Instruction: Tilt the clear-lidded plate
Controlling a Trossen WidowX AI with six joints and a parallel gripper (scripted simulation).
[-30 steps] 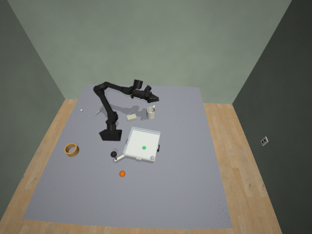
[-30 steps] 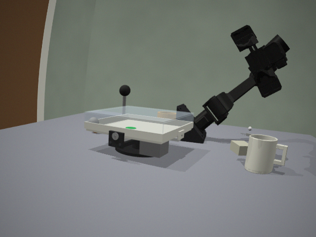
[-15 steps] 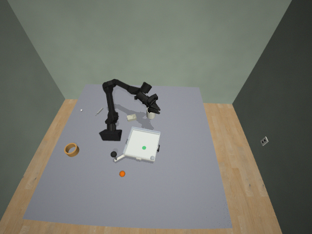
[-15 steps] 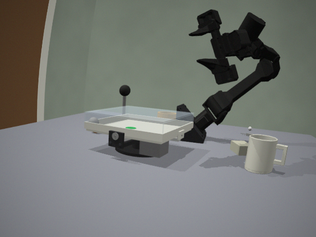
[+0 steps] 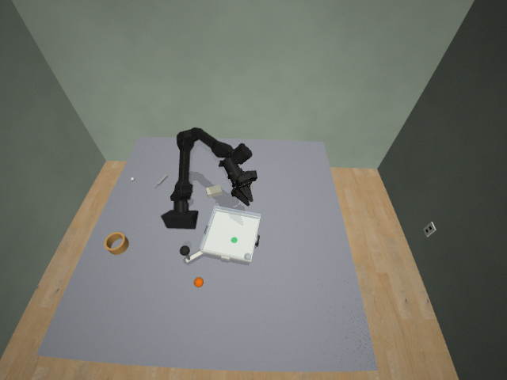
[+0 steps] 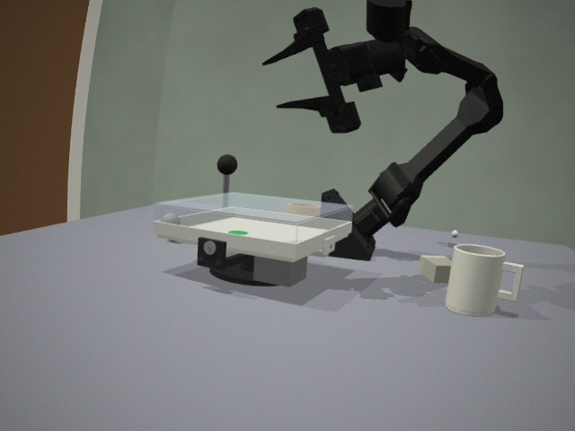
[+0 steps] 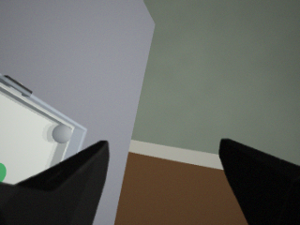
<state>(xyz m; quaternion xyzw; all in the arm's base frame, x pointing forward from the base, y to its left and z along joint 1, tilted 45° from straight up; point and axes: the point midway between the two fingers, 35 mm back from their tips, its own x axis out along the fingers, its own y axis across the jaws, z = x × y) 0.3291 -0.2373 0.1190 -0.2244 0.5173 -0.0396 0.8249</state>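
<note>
Steel ball is sitting in a corner, off the green spot, while the open gripper is hanging clear

The clear-lidded plate [image 5: 224, 226] [image 6: 274, 228] [image 7: 21, 133] is resting on its dark stand, beside the arm's base. The steel ball [image 5: 247, 256] [image 6: 170, 219] [image 7: 61, 134] is lying in one corner, well apart from the printed spot [image 5: 234, 240] [image 6: 237, 233] [image 7: 2, 172]. Whether the plate is sitting exactly level is impossible to tell. The wrist view is cutting off much of the plate, and a finger is covering more.

The black knob [image 5: 184, 250] [image 6: 226, 164] is standing beside the plate, its lower stem hiding behind the lid in the exterior view. The orange ball [image 5: 198, 282] [image 6: 173, 241] is lying near the plate, almost wholly hidden behind it there.

Above the table, the gripper [image 5: 249, 202] [image 6: 269, 85] [image 7: 164, 147] is holding nothing and touching nothing, its fingers standing fairly wide apart. From the top it is covering most of the mug [image 5: 251, 186] [image 6: 473, 280], which is standing upright near the pale block [image 5: 214, 191] [image 6: 434, 268]. The orange ring [image 5: 121, 248] [image 6: 303, 209] is showing only partly, through the lid, in the exterior view.

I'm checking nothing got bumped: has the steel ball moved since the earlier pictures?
No. The steel ball sits in the same corner of the plate, off the green spot.
</note>
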